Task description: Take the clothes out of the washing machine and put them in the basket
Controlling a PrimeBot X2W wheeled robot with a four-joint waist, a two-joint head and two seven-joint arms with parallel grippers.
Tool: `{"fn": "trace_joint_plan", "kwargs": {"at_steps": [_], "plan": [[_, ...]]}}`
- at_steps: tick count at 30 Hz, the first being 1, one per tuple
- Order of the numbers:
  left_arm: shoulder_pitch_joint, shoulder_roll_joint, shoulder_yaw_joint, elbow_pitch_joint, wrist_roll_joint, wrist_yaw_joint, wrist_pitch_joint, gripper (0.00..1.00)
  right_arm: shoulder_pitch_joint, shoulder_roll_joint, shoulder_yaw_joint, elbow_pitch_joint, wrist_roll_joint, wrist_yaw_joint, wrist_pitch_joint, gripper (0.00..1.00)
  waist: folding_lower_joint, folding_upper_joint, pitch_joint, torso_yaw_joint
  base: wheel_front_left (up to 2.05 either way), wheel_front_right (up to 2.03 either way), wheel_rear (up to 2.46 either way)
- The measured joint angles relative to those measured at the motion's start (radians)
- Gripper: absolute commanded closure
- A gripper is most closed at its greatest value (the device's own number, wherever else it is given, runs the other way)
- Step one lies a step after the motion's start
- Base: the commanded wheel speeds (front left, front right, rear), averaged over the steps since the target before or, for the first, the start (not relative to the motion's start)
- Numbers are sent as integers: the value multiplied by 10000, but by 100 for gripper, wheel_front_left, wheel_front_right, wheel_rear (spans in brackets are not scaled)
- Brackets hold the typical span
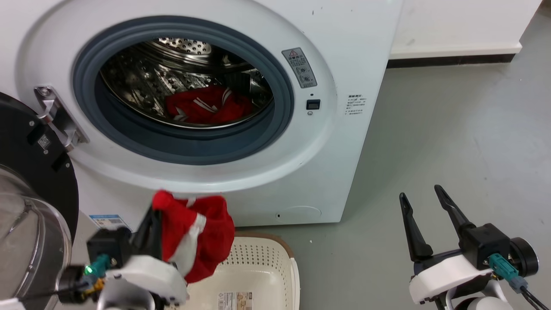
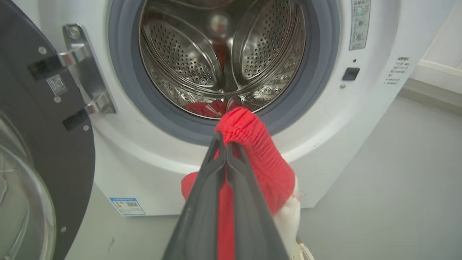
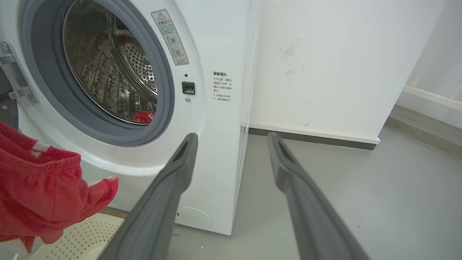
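- Red fabric is hanging from the left gripper at the lower left of the head view. Its two dark fingers are pressing together on a red garment with white trim.
- This garment is dangling in front of the washing machine, below the grey-rimmed porthole and just above the left part of the basket.
- The basket is sitting on the grey floor at the bottom centre of the frame, close before the washer's base, its cream perforated inside showing.
- A red piece with white stripes is lying at the bottom of the steel drum, in the upper middle of the frame.
- The black-framed glass door is standing swung open at the left edge.
- The right gripper is hovering at the lower right above the floor, well apart from the basket, its fingers spreading wide and gripping nothing.
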Motion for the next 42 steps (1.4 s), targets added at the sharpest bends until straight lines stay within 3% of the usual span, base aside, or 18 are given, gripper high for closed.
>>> {"fn": "trace_joint_plan", "kwargs": {"at_steps": [8,15,30,31,42], "plan": [[231,-623,-205,2318,-389,-31,-591,100,-557,-2,194,0,0,0,-104,0,0,0,921,-199,0,0,0],[-916,-825,-205,4360,-470,-203,-1490,100,-1308,-2,466,38,92,0,-326,0,2,0,2091,-570,0,0,0],[-4224,-754,-397,9079,-257,-587,-2368,100,-2633,-2,934,267,299,2,-819,0,3,0,4878,-1458,0,0,0],[-4590,-752,-372,9940,-270,-633,-2451,100,-2811,-2,986,366,368,2,-940,0,3,0,5278,-1622,0,0,0],[-4940,-732,-263,12525,-575,-723,-2512,100,-3102,-2,1108,656,541,2,-1129,0,2,0,5878,-1976,0,0,0]]}}
